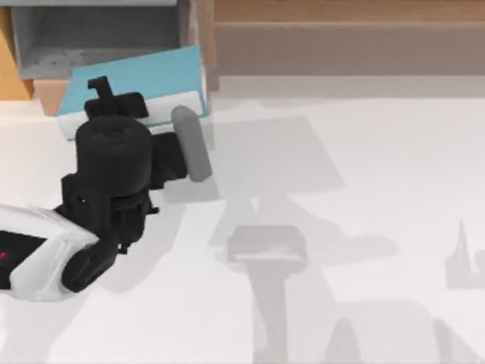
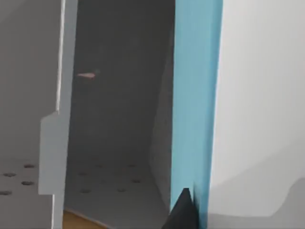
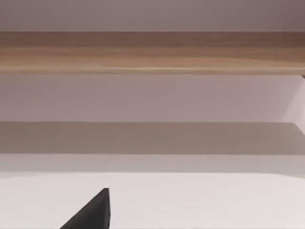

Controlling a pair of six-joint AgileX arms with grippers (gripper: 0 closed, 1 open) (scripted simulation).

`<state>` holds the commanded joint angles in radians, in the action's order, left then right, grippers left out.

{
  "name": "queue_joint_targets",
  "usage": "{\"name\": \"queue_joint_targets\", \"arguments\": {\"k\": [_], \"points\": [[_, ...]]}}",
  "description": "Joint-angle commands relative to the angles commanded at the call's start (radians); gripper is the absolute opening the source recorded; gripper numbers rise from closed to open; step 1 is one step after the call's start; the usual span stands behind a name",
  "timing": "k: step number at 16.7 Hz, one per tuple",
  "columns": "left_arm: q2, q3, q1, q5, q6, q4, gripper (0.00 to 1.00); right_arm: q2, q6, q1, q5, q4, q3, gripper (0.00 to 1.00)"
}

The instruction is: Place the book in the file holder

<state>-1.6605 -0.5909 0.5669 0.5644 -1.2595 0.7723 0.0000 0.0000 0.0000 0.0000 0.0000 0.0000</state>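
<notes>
Where the top view looks down on the table [image 1: 364,227], the left arm reaches in from the left edge toward the far left corner, and its gripper [image 1: 114,102] sits on the near edge of the book [image 1: 163,76]. The book is light blue, tilted, with its far edge at the mouth of the grey holder [image 1: 98,38]; a white page edge shows along its near side. From above the wrist covers the fingers, so this view alone does not settle the grip.

The left wrist view gives what the top view hides: the book [image 2: 195,105] stands as a tall blue band right ahead of the camera, and one dark fingertip [image 2: 183,214] lies against its near end, so the gripper is clamped on the book. Beyond it opens the holder's grey interior [image 2: 119,119], with a dotted floor and a pale wall on one side. Whether the book's far end is already inside the opening I cannot tell.

The right wrist view shows a long wooden shelf [image 3: 152,52] across the back and a dark finger [image 3: 93,212] of the right gripper over bare table; whether that gripper is open I cannot tell.
</notes>
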Motion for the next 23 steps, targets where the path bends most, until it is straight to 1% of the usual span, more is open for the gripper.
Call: {"name": "queue_joint_targets", "arguments": {"k": [2,6,7,9,16,23], "points": [[0.006,-0.001,-0.104,-0.101,-0.093,0.003,0.0,0.0,0.0,0.0,0.0,0.0,0.0,1.0],[-0.05,-0.092,-0.265,-0.296,-0.222,-0.005,0.0,0.0,0.0,0.0,0.0,0.0,0.0,1.0],[-0.071,-0.115,-0.293,-0.333,-0.242,-0.01,0.0,0.0,0.0,0.0,0.0,0.0,0.0,1.0],[-0.101,-0.145,-0.328,-0.378,-0.266,-0.017,0.0,0.0,0.0,0.0,0.0,0.0,0.0,1.0],[-0.106,-0.15,-0.331,-0.385,-0.271,-0.017,0.0,0.0,0.0,0.0,0.0,0.0,0.0,1.0],[-0.205,-0.261,-0.35,-0.402,-0.274,-0.027,0.0,0.0,0.0,0.0,0.0,0.0,0.0,1.0]]}}
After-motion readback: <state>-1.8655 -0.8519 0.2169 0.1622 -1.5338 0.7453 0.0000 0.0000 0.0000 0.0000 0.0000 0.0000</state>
